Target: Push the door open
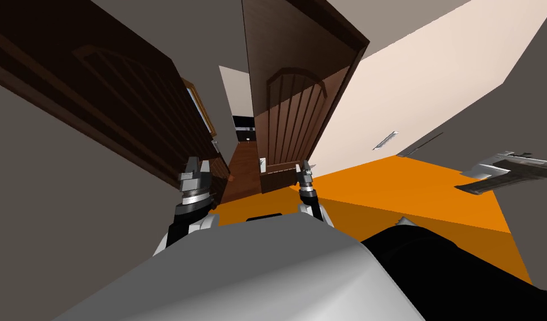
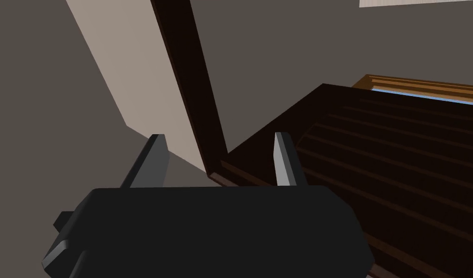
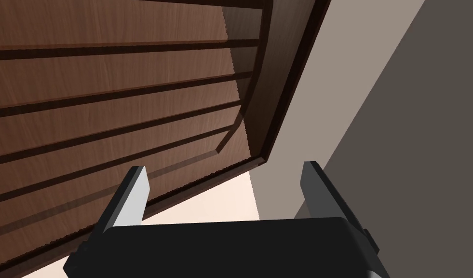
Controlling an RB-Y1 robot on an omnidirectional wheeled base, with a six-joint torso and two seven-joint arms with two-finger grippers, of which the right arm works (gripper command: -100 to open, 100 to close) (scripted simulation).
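The brown panelled door (image 1: 291, 128) stands ahead of me and a little to my right, swung partly ajar; its face carries long raised slats under an arched top, and a small pale fitting (image 1: 262, 163) sits low on its free edge. A dark brown frame (image 1: 322, 25) runs above it.

The right claw (image 1: 304, 166) is raised close before the lower part of this door; I cannot tell whether it touches. In the right wrist view the right claw (image 3: 225, 193) has its fingers (image 3: 134, 193) apart, holding nothing; the door (image 3: 110, 96) spreads beyond them, its corner lying between the two blades, with a pale wall (image 3: 327, 96) beside it.

To my left stands a second, darker panelled door (image 1: 127, 95), in shade; between the two doors a narrow gap shows a wooden hallway floor (image 1: 241, 167). The left claw (image 1: 198, 165) is held up near the lower edge of this darker door. In the left wrist view the left claw (image 2: 220, 159) is likewise spread and empty; the darker door (image 2: 375, 169) lies past one finger (image 2: 283, 159), a dark upright frame post (image 2: 192, 82) rises beyond, and a light wooden frame (image 2: 423, 87) shows above the door.

An orange floor (image 1: 411, 189) stretches to my right below a cream wall (image 1: 434, 78); a small grey vent (image 1: 385, 140) is set low in that wall.
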